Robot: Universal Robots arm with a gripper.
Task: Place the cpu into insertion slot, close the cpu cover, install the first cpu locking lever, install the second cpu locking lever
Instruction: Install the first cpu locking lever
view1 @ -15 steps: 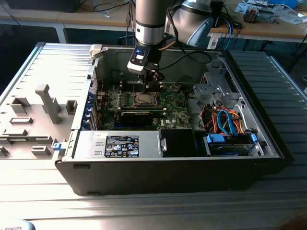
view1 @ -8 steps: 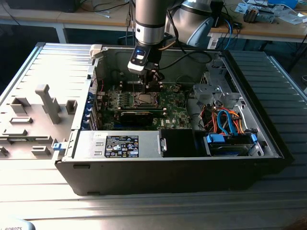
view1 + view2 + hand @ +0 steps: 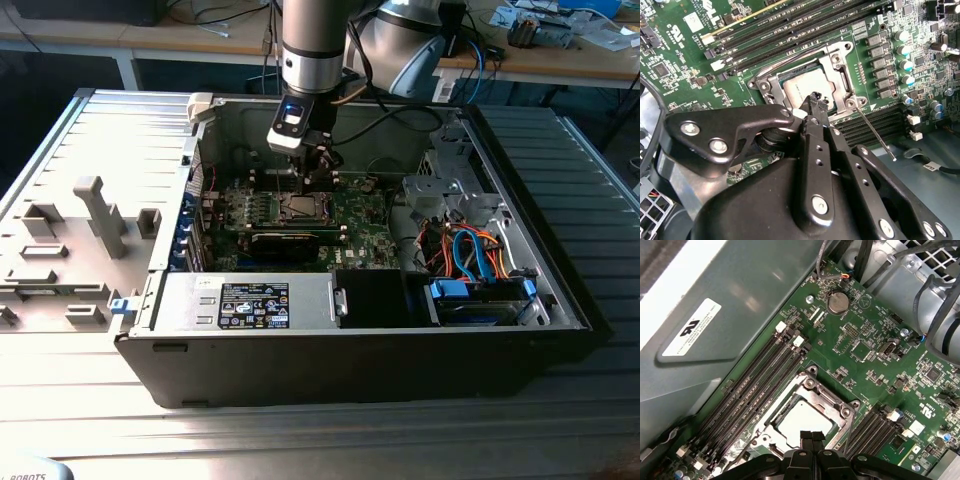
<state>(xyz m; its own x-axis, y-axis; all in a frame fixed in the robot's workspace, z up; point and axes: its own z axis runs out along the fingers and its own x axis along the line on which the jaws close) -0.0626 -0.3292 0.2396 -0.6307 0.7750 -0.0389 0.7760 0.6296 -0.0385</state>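
The gripper (image 3: 814, 97) has its two black fingers pressed together with nothing pinched between them. In both wrist views the tips hang at the edge of the cpu (image 3: 797, 87), and I cannot tell whether they touch it. The gripper's own body hides the near side of the socket in both wrist views. The cpu lies in the insertion slot (image 3: 300, 207), and its dull silver top shows through the cut-out of the cpu cover (image 3: 837, 75), which lies flat around it. A thin wire locking lever (image 3: 874, 131) juts out free from one corner of the frame, over the green circuit board (image 3: 865, 340). In the first wrist view a white label (image 3: 690, 327) with black print sits on the grey metal wall. In the exterior view a printed sticker (image 3: 255, 303) sits on the metal box at the front of the open computer case (image 3: 350, 370).
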